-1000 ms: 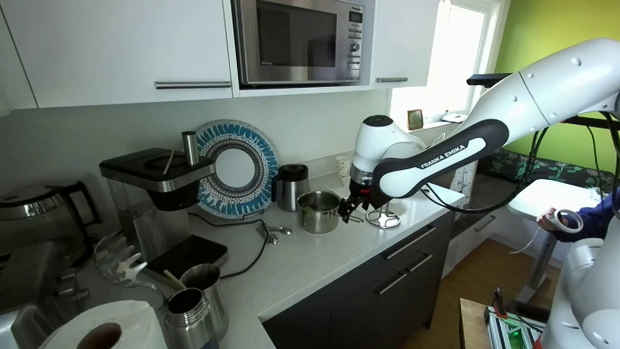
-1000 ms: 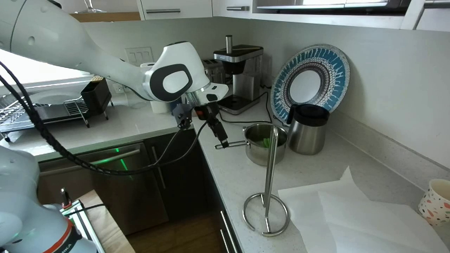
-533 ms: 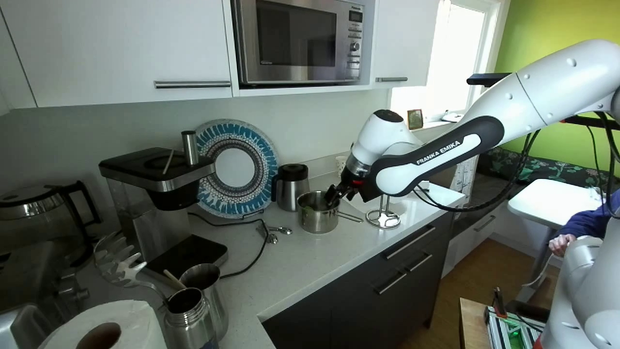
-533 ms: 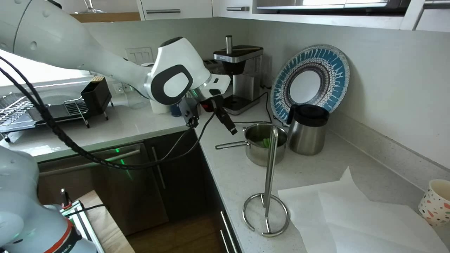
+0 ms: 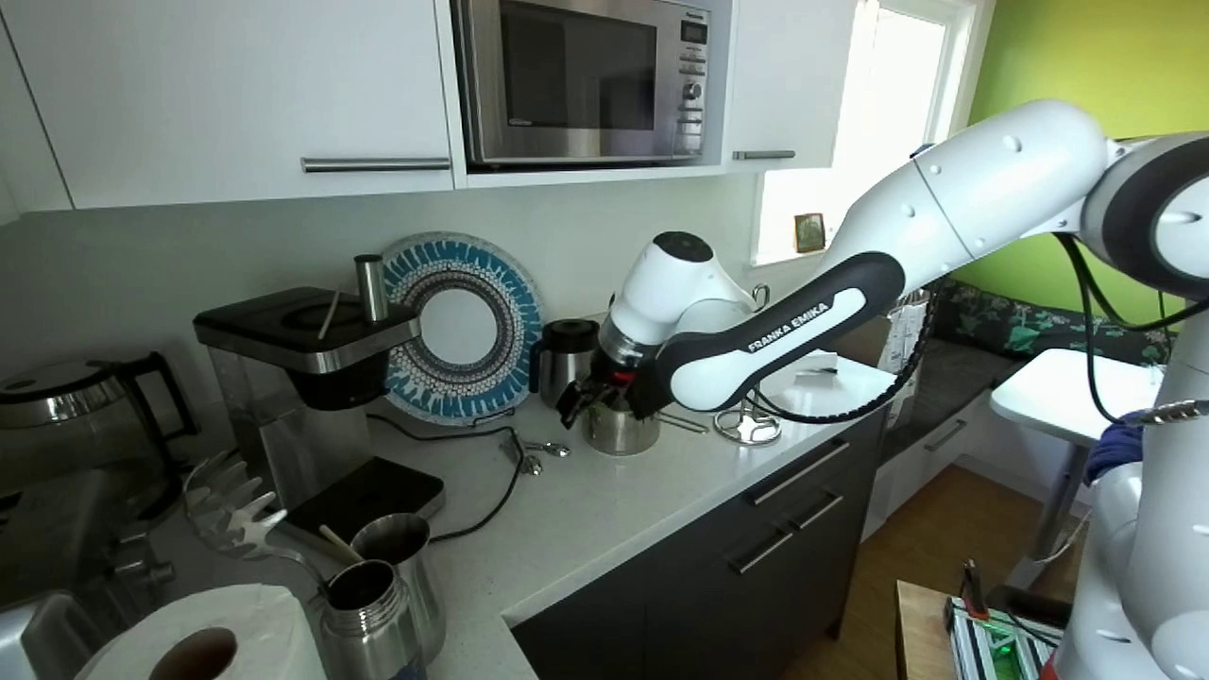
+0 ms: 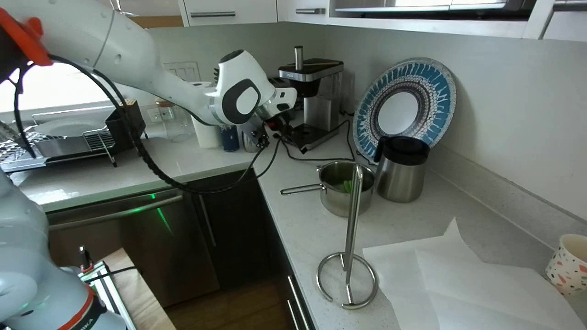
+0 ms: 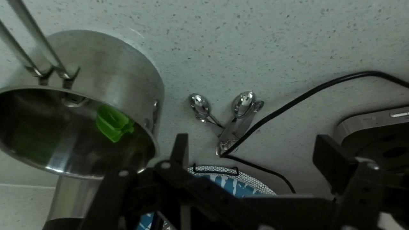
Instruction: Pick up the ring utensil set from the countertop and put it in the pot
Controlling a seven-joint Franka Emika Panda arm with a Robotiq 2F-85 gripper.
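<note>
Utensil set point(image 7: 239, 123) on bench point(image 7: 287, 48), gripper point(image 7: 250, 145) empty above

Gripper hangs over bench approx. b/w pot point(image 7: 118, 73) & coffee maker point(image 6: 321, 107), fingers point(image 7: 182, 148) spread wide, nothing held. In wrist view the utensil set shows thru the gap b/w fingertips, lower down, untouched.

Utensil set lies nearer back edge than front, spoon ends twd front edge, not yet in pot. Black cord point(image 7: 308, 95) runs across its joined end; can't tell if touching. Plate point(image 6: 399, 112) leans up at back edge, nr utensil set.

Pot upright, approx. midway b/w front & back edges, handle twd front edge, green item point(image 7: 111, 124) inside. In an exterior view the gripper hides part of its rim. Jug point(image 6: 402, 176) w/ black lid just beside it, on back-edge side; can't tell if they touch. Coffee maker stands in bench's back corner.

In an exterior view: metal stand point(image 6: 353, 220) w/ ring base upright nr front edge, white paper point(image 6: 467, 279) just beside, patterned cup point(image 6: 568, 266) by back edge.
</note>
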